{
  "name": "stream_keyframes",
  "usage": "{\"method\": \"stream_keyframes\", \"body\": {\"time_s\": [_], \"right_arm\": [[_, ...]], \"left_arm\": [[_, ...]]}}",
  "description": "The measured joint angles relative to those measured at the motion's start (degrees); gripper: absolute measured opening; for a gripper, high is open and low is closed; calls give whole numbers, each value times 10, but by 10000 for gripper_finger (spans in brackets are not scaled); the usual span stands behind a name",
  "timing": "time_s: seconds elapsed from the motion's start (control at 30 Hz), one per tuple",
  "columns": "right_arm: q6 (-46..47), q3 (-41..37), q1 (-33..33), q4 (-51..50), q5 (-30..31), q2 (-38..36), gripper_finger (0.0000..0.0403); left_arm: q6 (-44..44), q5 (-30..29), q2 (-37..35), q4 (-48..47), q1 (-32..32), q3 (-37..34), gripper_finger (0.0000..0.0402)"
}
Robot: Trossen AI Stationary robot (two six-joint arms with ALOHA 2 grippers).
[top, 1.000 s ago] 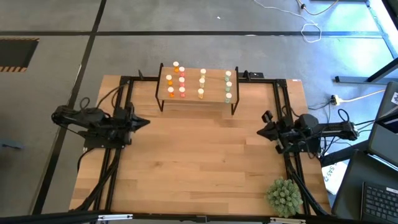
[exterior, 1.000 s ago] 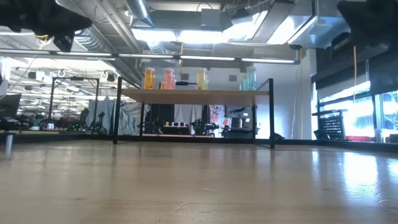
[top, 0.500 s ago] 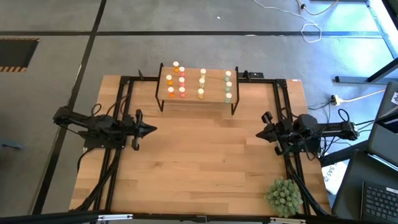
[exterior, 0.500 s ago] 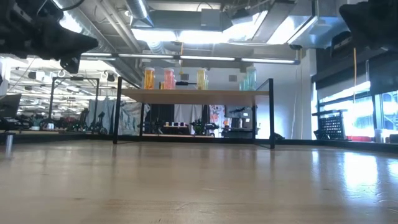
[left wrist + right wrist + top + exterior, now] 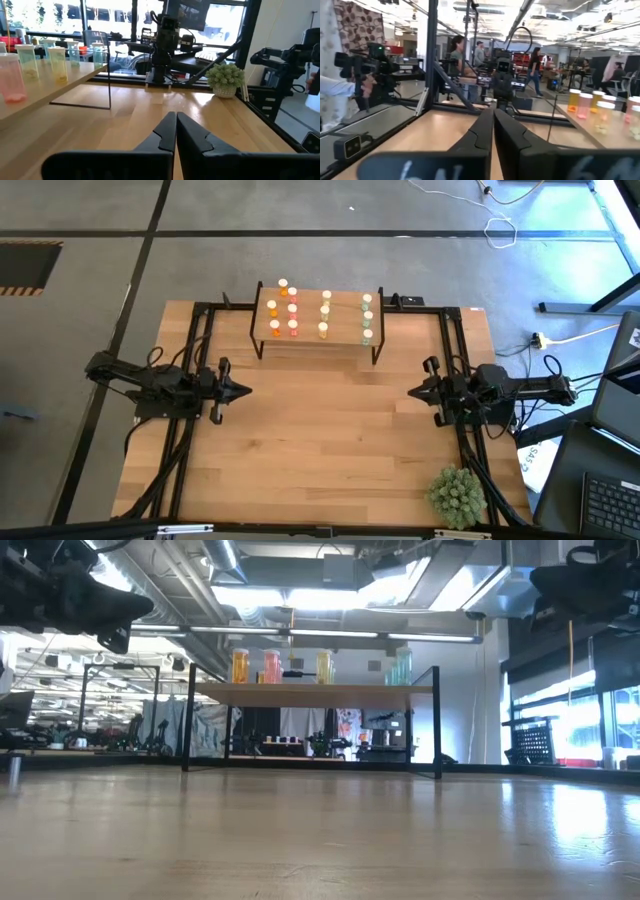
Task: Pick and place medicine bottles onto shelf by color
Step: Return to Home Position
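Observation:
The shelf [image 5: 318, 337] stands on thin black legs at the table's far middle. On it the medicine bottles stand upright in columns: orange [image 5: 273, 318], red-pink [image 5: 292, 308], pale yellow [image 5: 325, 315] and pale green [image 5: 367, 317]. The low view shows them in a row above the shelf board [image 5: 310, 690]. My left gripper [image 5: 245, 390] hovers over the table's left side, shut and pointing toward the middle. My right gripper [image 5: 412, 393] hovers over the right side, shut and facing it. Both are well short of the shelf, and nothing is between their fingers [image 5: 176, 116] [image 5: 493, 112].
A spiky green plant ball [image 5: 457, 494] sits at the near right corner. Black frame rails [image 5: 200, 350] run along the table's left and right sides behind the arms. A laptop [image 5: 610, 500] lies off the table at the right. Bare wood lies between the grippers [image 5: 330, 420].
My left gripper has come down and reached a little toward the table's middle, then held still; it stays shut. My right gripper has rolled about its own axis and come down a little. The bottles and the shelf have not moved.

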Motion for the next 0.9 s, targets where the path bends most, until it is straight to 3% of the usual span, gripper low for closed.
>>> {"method": "stream_keyframes", "body": {"time_s": [0.9], "right_arm": [[24,0,0,0,2,0,32]], "left_arm": [[0,-1,0,0,0,0,28]]}}
